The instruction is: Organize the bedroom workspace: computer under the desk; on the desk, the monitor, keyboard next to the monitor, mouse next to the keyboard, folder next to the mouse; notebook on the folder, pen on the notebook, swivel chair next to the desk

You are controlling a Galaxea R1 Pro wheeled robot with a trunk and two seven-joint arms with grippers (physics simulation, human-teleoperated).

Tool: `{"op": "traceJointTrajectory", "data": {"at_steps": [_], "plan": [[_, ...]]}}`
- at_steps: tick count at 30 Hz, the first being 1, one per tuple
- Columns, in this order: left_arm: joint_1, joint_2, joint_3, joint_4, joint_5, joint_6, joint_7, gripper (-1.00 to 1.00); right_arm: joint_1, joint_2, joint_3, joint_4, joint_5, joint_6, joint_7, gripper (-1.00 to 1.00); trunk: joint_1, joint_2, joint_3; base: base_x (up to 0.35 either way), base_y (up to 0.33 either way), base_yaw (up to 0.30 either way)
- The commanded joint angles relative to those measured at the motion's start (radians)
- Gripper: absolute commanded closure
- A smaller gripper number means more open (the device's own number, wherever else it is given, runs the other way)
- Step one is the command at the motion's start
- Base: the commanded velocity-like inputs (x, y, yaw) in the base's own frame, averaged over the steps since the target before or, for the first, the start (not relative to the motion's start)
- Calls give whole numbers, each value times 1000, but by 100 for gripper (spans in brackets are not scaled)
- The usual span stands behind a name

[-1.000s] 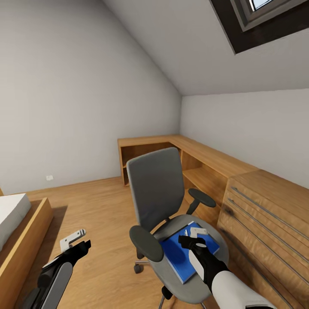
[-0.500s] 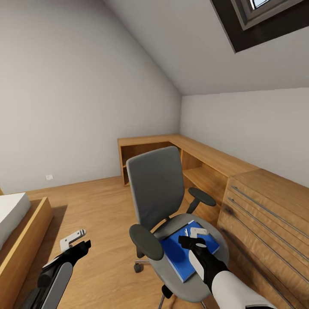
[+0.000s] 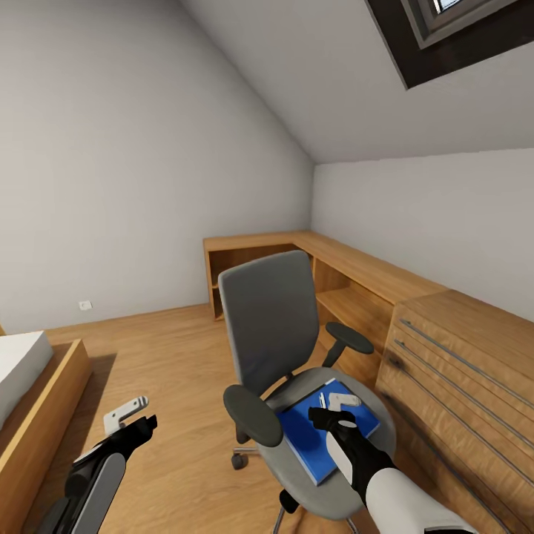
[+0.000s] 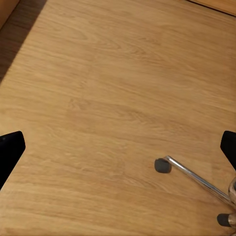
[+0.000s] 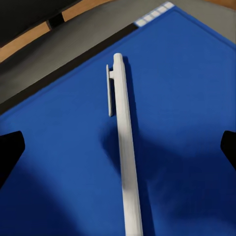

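Note:
The swivel chair [image 3: 268, 326] stands mid-room with its grey back upright. On its seat lies the blue folder [image 3: 308, 437], and the white pen [image 5: 125, 147] rests on the folder [image 5: 187, 98]. My right gripper [image 3: 334, 408] hovers just above the pen, open, with one fingertip on each side of it [image 5: 118, 147] and nothing grasped. A dark strip [image 5: 93, 46] runs along one folder edge; I cannot tell what it is. My left gripper [image 3: 137, 417] hangs open and empty over the wood floor, left of the chair, near a leg of the chair's base [image 4: 196, 179].
A light-wood drawer chest [image 3: 460, 371] stands close on the chair's right. A low wooden shelf unit [image 3: 334, 274] runs along the far walls into the corner. A bed with a wooden frame [image 3: 37, 393] is at the left. Open floor [image 3: 163, 348] lies between bed and chair.
The view has shifted very slightly. Both grippers, the pen and the folder hold their places.

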Motion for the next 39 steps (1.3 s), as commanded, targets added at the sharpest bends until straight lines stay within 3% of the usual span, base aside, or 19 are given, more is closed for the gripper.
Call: {"op": "traceJointTrajectory", "data": {"at_steps": [1, 15, 39], "plan": [[-1, 0, -1, -1, 11, 2, 8, -100, 0, 0, 0, -2, -7, 5, -3, -100, 4, -8, -4, 0, 0, 0], [-1, 0, -1, -1, 10, 2, 8, -100, 0, 0, 0, -3, -7, 5, -4, -100, 38, -71, -32, 0, 0, 0], [-1, 0, -1, -1, 11, 2, 8, -100, 0, 0, 0, -2, -7, 5, -4, -100, 46, -85, -39, 0, 0, 0]]}}
